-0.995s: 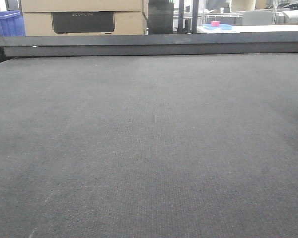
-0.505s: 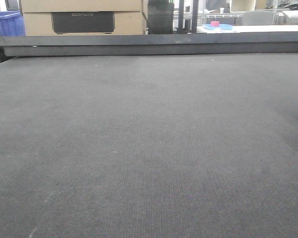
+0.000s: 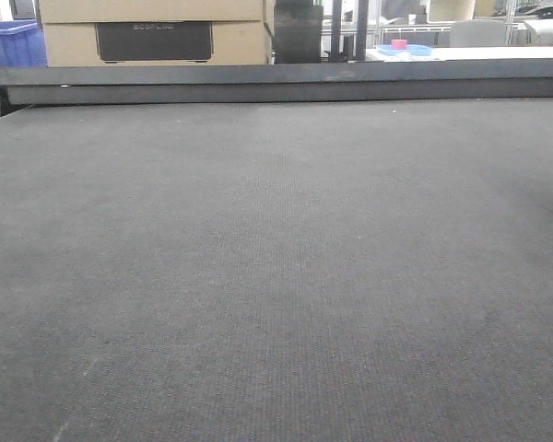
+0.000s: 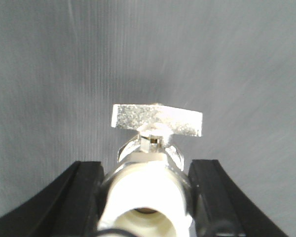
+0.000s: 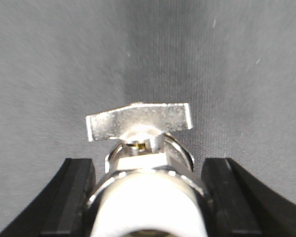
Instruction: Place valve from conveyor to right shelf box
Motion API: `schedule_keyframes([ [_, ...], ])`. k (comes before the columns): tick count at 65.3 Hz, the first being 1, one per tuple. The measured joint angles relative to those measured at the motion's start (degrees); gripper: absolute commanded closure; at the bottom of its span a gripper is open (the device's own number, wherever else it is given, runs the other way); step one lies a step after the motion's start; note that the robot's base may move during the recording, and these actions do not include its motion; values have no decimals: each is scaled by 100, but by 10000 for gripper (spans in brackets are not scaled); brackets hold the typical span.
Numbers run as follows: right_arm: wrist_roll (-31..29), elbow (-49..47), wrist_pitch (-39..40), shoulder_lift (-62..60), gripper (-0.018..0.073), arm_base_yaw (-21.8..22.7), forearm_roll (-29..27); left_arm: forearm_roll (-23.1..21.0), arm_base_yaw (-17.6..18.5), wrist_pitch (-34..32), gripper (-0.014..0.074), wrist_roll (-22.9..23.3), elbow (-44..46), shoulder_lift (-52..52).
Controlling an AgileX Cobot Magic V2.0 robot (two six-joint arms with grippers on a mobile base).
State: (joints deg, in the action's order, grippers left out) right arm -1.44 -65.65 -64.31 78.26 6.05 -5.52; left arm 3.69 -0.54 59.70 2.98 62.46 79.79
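At eleven o'clock your cardboard box [image 3: 69, 42] reads ECOFLOW on its dark panel [image 3: 154, 48], while over the woven grey conveyor [image 3: 276, 276] your left gripper [image 4: 147, 195] clenches a chrome, wing-handled valve [image 4: 157, 121] and your right gripper [image 5: 148, 197] clenches a second valve [image 5: 138, 121].

1. My left gripper [image 4: 147, 173] sits at the bottom of the frame, with its two black fingers [image 4: 81, 195] coming up from the lower edge.
2. Between them I see the valve [image 4: 147, 197], a shiny metal body with a pale, round open port facing the camera. Both fingers press against its sides.
3. Its flat silver handle [image 4: 157, 120] lies crosswise beyond the body, its right end slightly lower.
4. The grey woven conveyor [image 4: 148, 49] fills the background, with a soft shadow around the handle. I cannot tell whether the valve touches the belt.
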Motion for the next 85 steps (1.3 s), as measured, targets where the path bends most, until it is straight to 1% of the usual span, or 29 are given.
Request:
schedule_keyframes([
  [9,0,0,-63,-352,727,0,-125,-205,0,41,707,-38,282,-417],
  [19,0,0,15,-842,727,0,-161,-262,0,20,707,-178,335,-1009],
  [29,-31,0,438,-1375,727,0,-161,-273,0,-256,707,-268,298,-1604],
  [39,-156,0,588,-1796,727,0,-161,-273,0,-564,707,-406,182,-2111],
  [50,-268,188,911,-2327,727,0,-161,-297,0,-1005,707,-455,-197,-2738],
  [59,-303,601,1106,-2791,727,0,-161,-306,0,-1064,707,-460,-663,-3258],
  [72,-313,1130,1177,-3469,727,0,-161,-319,0,-1232,707,-474,-1421,-4107],
  [85,-324,1233,1204,-3849,727,0,-172,-319,0,-1326,707,-482,-1580,-4526],
])
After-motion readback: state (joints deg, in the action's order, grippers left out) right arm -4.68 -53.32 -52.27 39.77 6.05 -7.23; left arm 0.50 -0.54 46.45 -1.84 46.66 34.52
